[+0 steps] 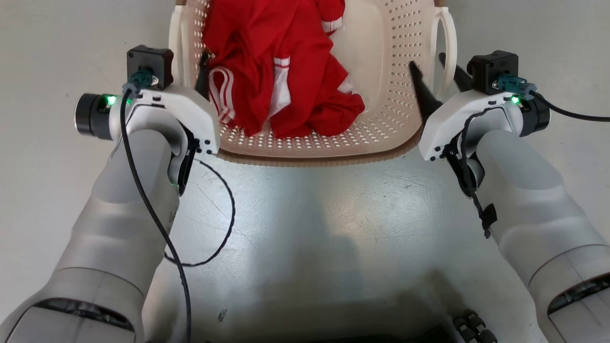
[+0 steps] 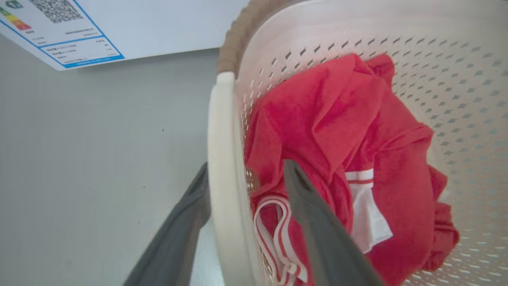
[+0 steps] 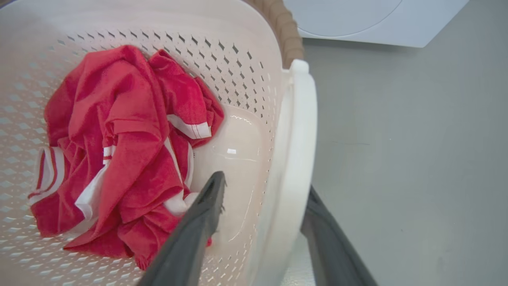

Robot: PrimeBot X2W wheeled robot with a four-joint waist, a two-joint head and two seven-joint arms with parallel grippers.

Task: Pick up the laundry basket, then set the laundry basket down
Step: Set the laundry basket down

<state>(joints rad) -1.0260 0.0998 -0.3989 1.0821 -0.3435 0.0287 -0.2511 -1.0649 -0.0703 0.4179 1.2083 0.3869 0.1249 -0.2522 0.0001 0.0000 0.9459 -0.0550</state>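
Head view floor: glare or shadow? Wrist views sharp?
Head view: broad sheen on the floor, robot's shadow darkening it lower down. Left wrist view: soft overall, laundry basket wall bowed by the wide lens. Right wrist view: small specular glints on the basket's glossy bottom.

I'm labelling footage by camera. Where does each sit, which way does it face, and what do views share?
Head view: on the robot's head, looking down at the laundry basket and the floor; both forearms, left gripper and right gripper show.
Left wrist view: on the left wrist, looking along its fingers, which straddle the basket's left handle.
Right wrist view: on the right wrist, its fingers astride the right handle.
Shared: all see the red garment inside the basket.
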